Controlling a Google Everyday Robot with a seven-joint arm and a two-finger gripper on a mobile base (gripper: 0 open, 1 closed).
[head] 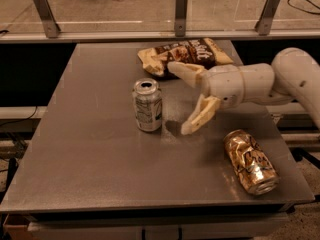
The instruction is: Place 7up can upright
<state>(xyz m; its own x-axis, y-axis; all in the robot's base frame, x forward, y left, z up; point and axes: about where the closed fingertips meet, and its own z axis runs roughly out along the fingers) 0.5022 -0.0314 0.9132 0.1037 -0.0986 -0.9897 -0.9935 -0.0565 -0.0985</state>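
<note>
Bench [100,174]: grey top, bare room at left and front.
7up can [147,105]: 1, set upright near centre, clear of all edges.
Gripper [178,98]: just right of the 7up can, not touching it; 2 fingers spread wide, nothing held.
Snack bag [185,56]: near far edge, partly hidden by the gripper.
Dented can [250,161]: laid sideways near front-right corner.
Arm [295,76]: cut off at right.
</note>
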